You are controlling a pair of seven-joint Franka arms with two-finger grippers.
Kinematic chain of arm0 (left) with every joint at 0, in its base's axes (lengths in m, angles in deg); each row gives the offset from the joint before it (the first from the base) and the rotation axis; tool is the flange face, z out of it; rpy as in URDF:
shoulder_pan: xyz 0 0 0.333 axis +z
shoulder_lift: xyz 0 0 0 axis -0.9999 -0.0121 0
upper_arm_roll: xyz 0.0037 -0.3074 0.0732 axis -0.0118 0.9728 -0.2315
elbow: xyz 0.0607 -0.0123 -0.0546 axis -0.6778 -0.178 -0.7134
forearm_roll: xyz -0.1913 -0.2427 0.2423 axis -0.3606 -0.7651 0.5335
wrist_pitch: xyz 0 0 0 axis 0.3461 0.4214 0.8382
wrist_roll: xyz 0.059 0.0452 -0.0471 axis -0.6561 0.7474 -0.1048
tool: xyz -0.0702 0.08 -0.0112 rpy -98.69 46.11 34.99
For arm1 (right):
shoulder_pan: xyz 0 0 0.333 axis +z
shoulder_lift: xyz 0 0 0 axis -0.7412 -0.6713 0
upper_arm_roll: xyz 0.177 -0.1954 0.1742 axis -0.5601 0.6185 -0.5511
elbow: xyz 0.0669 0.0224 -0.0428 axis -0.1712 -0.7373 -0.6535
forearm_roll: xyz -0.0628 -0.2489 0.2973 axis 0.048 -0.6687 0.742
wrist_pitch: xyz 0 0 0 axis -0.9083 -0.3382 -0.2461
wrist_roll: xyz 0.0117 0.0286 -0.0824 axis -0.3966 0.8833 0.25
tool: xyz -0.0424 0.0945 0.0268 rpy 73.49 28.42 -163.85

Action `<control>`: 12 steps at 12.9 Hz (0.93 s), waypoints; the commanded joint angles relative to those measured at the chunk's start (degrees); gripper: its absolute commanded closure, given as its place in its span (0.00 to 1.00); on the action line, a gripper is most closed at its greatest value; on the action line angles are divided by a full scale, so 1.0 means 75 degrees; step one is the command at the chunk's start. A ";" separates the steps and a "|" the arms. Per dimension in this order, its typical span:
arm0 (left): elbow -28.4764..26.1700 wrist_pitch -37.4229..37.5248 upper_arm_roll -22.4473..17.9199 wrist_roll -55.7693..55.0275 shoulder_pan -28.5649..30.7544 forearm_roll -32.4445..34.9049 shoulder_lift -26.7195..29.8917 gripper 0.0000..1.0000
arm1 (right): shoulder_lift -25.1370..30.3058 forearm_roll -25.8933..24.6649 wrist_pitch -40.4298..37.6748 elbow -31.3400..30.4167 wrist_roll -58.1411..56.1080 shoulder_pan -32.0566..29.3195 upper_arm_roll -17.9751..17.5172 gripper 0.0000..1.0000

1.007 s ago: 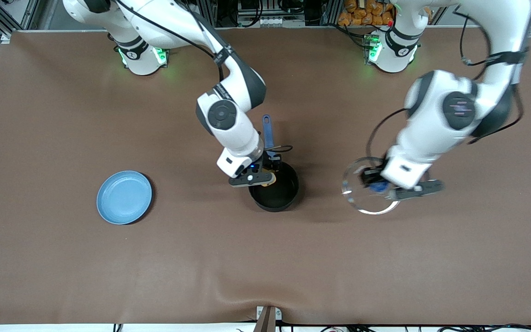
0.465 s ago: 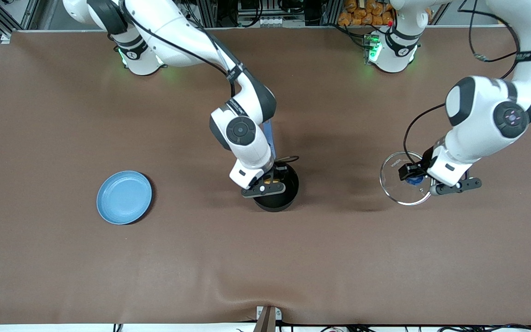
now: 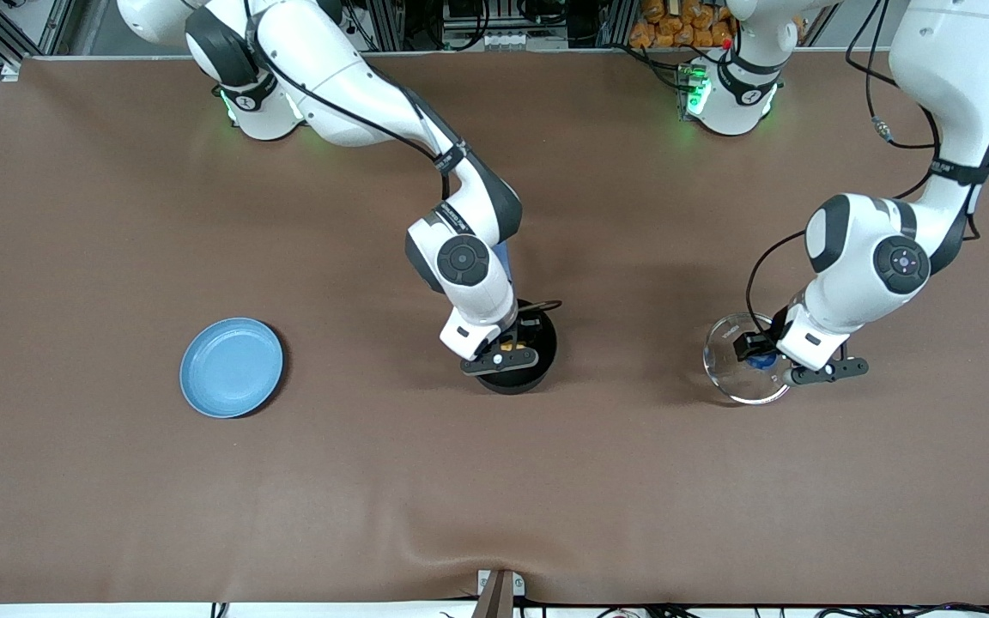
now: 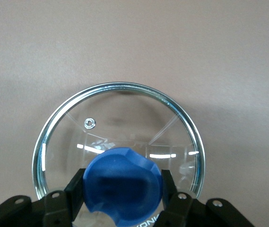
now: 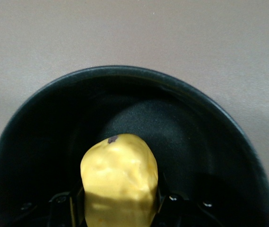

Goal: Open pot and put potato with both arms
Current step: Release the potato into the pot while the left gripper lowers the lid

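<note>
Lid (image 4: pixel 125 127) clear glossy glass, shiny steel rim, smooth blue plastic knob (image 4: pixel 123 182). Pot (image 5: pixel 181 123) matt black inside. Potato (image 5: pixel 120 182) lumpy, dull yellow. Desk (image 3: pixel 494 481) matt brown cloth, slightly wrinkled. Plate (image 3: pixel 231 367) smooth light-blue.

High front overview; two close wrist views.

A wide table covered in brown cloth (image 3: pixel 117 481) carries everything. On it rest a round light-blue plate (image 3: pixel 231 367) toward the right arm's end and a small black round pot (image 3: pixel 537 369) mid-table.
</note>
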 commanded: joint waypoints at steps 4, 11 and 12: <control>0.0102 -0.0411 0.0100 0.0010 0.0178 0.0282 -0.0160 0.00 | -0.0238 -0.0081 -0.0057 0.0404 0.0067 0.0007 0.0063 0.23; 0.0125 0.1260 0.0182 0.0033 0.0190 0.0282 0.1617 0.00 | 0.0780 -0.0104 -0.1204 0.0404 -0.0003 -0.0040 0.0133 0.00; 0.0148 0.1717 0.0194 0.0045 0.0190 0.0200 0.2062 0.00 | 0.1014 -0.0104 -0.1484 0.0392 0.0008 -0.0040 0.0145 0.00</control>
